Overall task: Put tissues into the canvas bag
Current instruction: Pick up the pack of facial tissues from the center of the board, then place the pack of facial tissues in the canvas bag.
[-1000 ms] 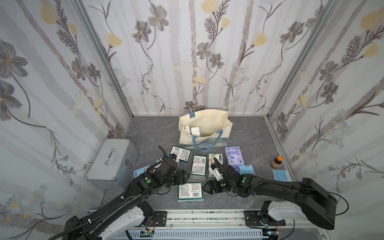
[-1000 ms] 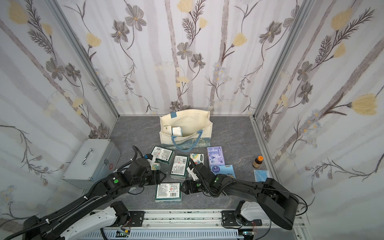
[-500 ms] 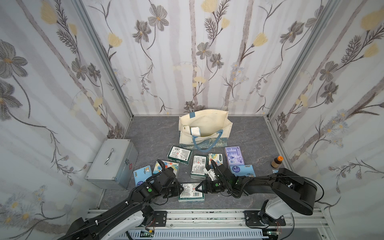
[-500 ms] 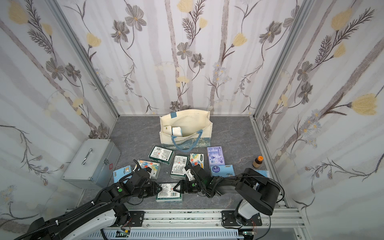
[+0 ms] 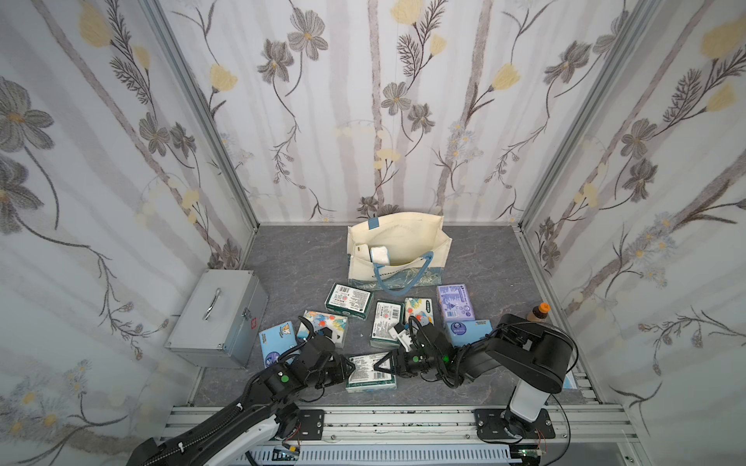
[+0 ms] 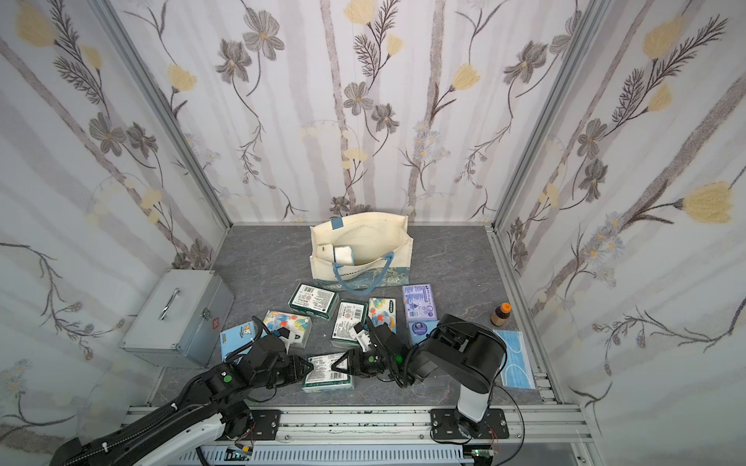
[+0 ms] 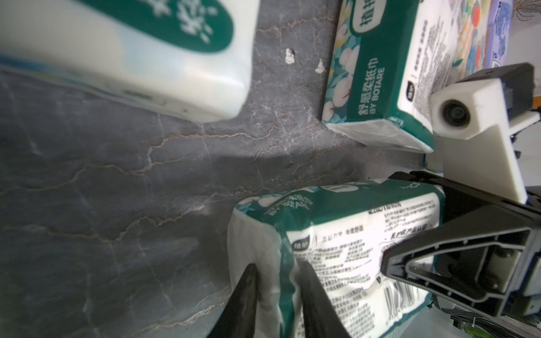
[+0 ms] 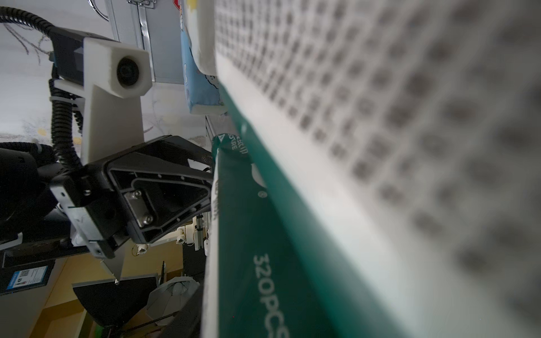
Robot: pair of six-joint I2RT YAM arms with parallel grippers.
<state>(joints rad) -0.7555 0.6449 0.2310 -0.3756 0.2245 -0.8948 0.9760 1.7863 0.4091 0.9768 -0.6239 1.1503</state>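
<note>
A dark green tissue pack (image 5: 370, 372) lies at the table's front, and both grippers are on it. My left gripper (image 5: 350, 367) is partly open at the pack's left end (image 7: 278, 292). My right gripper (image 5: 378, 364) is closing across its right end, one finger on the label face and one along the far side. Up close the pack (image 8: 263, 234) fills the right wrist view. The cream canvas bag (image 5: 403, 230) stands open at the back with a white pack (image 5: 379, 255) inside. Several more tissue packs (image 5: 348, 299) lie in front of the bag.
A silver metal case (image 5: 218, 314) sits at the left. A small brown bottle with an orange cap (image 5: 537, 312) stands at the right, and a flat blue mask (image 6: 514, 359) lies behind the right arm. Flowered walls enclose three sides.
Both grippers came forward and down to the front green pack. The left one narrowed at its left end and the right one narrowed around its right end.
</note>
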